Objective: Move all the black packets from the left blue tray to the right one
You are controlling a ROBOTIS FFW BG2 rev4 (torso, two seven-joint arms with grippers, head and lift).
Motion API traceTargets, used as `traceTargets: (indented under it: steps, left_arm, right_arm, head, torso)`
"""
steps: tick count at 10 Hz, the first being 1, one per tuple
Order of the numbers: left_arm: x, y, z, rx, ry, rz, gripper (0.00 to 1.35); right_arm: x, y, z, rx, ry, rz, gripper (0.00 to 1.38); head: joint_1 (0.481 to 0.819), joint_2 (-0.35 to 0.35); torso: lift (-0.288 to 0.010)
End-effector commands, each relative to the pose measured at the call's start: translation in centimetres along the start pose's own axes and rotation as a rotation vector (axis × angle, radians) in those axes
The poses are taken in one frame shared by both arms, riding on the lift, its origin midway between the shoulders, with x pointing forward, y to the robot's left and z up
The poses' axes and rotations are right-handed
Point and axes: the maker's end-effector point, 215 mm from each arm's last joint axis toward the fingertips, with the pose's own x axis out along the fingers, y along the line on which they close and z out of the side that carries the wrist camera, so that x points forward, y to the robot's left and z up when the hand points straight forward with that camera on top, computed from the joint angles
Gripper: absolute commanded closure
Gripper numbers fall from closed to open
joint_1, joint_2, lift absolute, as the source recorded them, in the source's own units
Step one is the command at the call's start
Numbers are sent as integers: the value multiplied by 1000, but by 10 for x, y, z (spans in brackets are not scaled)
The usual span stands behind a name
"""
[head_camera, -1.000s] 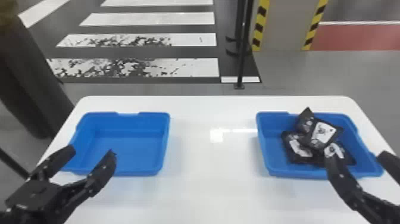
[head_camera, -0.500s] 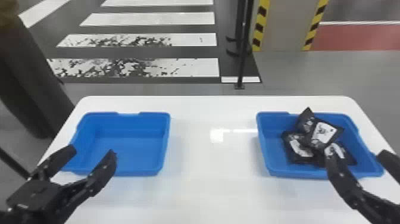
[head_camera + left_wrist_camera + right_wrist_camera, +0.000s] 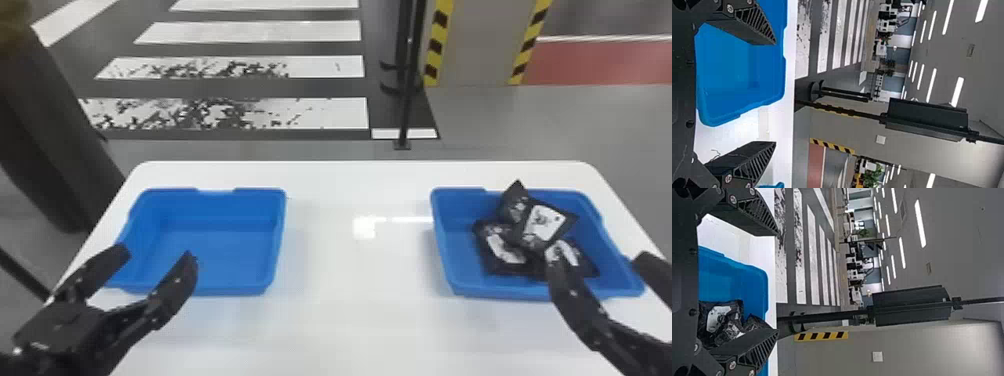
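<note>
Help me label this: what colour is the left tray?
The left tray is blue; the head view shows it best.

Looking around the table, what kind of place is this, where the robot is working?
Probably a large indoor hall, perhaps a robot test or demonstration area: crossing stripes are marked on the floor, a pillar has yellow-and-black edging, and rows of ceiling lights run overhead.

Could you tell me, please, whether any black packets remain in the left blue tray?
No, the left blue tray is empty, and the black packets lie in the right blue tray.
</note>
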Motion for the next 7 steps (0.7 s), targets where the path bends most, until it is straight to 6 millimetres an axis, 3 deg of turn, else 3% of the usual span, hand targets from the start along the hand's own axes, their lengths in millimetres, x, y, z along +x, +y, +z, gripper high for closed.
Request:
traceTargets:
  steps: [1, 7]
  left_arm:
    - [0, 1, -1, -1, 5, 1, 130]
    - [0, 0, -4, -7, 10, -1, 130]
  right_arm:
    - [1, 0, 0, 3, -1, 2, 150]
    - [1, 1, -3, 13, 1, 4, 150]
  head:
    - [695, 40]
    - [695, 42]
  torso:
    - [-140]
    - [-140]
